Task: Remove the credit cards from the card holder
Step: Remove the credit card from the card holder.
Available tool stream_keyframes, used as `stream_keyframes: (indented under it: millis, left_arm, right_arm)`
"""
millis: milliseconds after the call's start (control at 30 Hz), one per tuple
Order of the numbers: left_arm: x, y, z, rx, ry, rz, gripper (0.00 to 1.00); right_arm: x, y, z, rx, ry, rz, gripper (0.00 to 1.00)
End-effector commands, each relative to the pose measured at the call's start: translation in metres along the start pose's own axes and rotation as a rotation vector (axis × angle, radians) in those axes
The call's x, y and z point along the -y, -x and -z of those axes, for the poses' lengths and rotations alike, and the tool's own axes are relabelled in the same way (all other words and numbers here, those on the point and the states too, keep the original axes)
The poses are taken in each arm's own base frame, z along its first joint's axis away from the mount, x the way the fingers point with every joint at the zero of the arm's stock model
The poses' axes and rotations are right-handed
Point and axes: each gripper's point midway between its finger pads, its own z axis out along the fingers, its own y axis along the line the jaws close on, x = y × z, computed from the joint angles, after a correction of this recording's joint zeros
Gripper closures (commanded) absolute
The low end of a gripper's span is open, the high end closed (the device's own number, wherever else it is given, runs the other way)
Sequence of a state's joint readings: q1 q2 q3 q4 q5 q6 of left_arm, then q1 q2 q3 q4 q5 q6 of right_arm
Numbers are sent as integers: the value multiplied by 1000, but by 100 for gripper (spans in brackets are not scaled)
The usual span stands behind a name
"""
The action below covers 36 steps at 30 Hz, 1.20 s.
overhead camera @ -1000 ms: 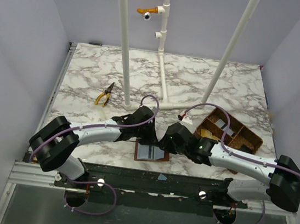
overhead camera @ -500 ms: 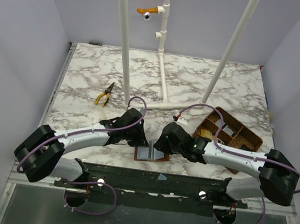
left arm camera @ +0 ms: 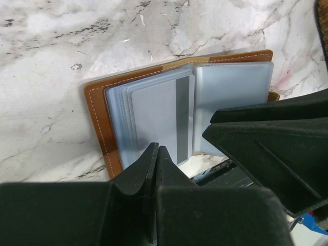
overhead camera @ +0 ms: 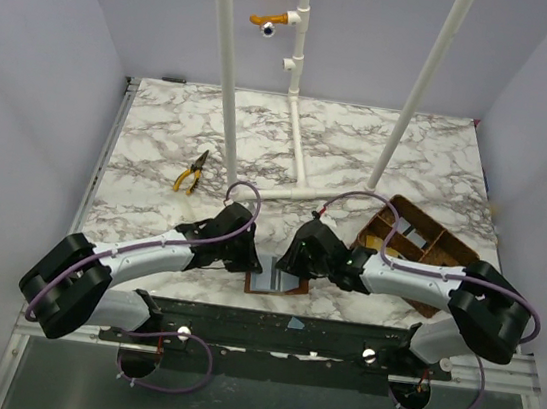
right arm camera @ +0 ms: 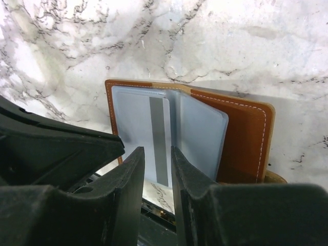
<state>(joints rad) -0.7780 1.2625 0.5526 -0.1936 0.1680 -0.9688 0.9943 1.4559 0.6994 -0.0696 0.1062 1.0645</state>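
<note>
Risk: narrowly gapped right tool (right arm camera: 157,154) may pinch sleeve (right arm camera: 200,133) with pale grey striped card (left arm camera: 156,115), dragging brown leather card holder (left arm camera: 97,128) past the closed left tool (left arm camera: 156,149).

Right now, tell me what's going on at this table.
Two robot arms are working on a brown wallet lying open at the near edge of the table. The left fingers are closed, their tip over the near edge of the clear pockets. The right fingers stand slightly apart over the near end of a grey striped card, which sits in its pocket, not yet pulled out.
</note>
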Motion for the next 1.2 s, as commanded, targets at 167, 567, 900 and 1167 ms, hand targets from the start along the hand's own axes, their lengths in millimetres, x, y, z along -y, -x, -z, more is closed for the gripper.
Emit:
stream_keyframes:
  millis: [167, 567, 900, 1167]
  left_arm:
    - [-19, 2, -1, 28, 68, -17, 100]
    - [-20, 0, -10, 6, 74, -24, 100]
    - [-18, -5, -15, -20, 82, -29, 100]
    - [-25, -8, -17, -25, 121, -7, 100]
  right_arm:
    - [11, -15, -14, -56, 30, -27, 72]
    - [21, -23, -18, -84, 73, -84, 75]
    - [22, -24, -16, -101, 168, -156, 77]
    - [26, -17, -12, -82, 193, -194, 80]
